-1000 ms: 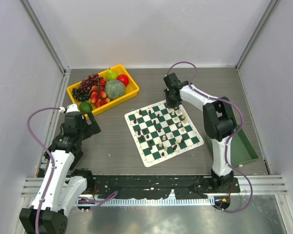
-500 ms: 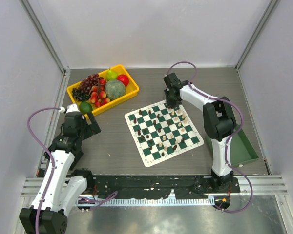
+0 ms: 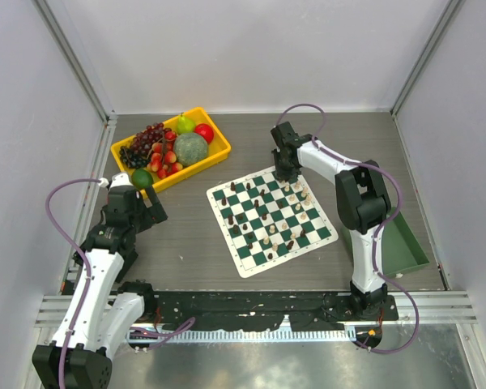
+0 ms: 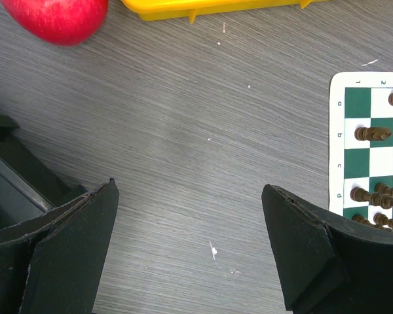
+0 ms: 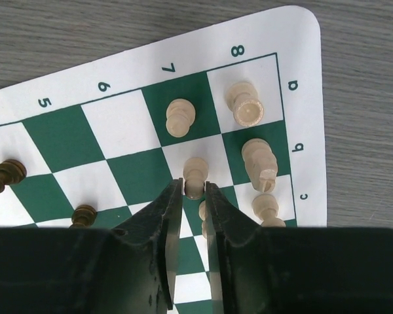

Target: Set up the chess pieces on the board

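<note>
Right wrist: rounded cream pawn [image 5: 195, 175] btwn black fingers [image 5: 158, 230].

Item: one flat green-and-white checkered chess board [image 3: 245, 263] with a white border. On it stand cream chess pieces [image 5: 244, 103], at least five in the right wrist view, and dark brown chess pieces [image 5: 6, 173], at least two there; totals are too small to count from above. Also one yellow plastic tray [image 3: 219, 150], one green pear [image 3: 185, 123], two red round fruits [image 3: 203, 131], one grey-green melon [image 3: 190, 148], one bunch of dark grapes [image 3: 142, 144], several small red-and-yellow round fruits, one green round fruit [image 3: 142, 177], one plain green tray [image 3: 405, 243] and two white-and-black robot arms [image 3: 360, 203].
</note>
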{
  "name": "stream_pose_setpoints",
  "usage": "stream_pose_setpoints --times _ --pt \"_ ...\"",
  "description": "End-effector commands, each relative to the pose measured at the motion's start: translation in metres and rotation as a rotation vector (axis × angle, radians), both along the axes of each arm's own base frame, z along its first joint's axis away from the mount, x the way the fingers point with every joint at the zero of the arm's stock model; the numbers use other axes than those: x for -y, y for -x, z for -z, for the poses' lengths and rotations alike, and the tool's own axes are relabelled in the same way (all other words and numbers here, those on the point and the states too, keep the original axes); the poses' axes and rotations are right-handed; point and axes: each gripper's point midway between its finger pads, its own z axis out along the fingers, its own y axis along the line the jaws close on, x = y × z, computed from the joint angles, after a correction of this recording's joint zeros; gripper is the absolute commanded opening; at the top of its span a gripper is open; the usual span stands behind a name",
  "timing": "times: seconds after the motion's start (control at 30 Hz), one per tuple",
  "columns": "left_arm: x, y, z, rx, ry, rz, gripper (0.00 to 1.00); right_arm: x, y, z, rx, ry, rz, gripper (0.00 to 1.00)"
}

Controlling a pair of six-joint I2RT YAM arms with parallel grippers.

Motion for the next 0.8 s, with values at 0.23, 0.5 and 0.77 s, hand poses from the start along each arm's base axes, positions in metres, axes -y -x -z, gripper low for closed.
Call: stream_pose_setpoints --times 0.23,0.5,0.77 --pt "0.000 -0.006 -0.007 0.038 0.007 0.002 0.99 -0.010 -0.022 -0.046 0.110 -0.051 -0.011 0.36" --pt "0.001 -0.004 -0.003 0.027 0.006 0.004 0.99 -0.008 -0.015 -0.099 0.197 -0.098 -0.003 0.42" --pt "0.001 -0.007 -0.005 0.033 0.011 0.002 0.99 0.017 0.027 -0.120 0.245 -0.102 0.017 0.49"
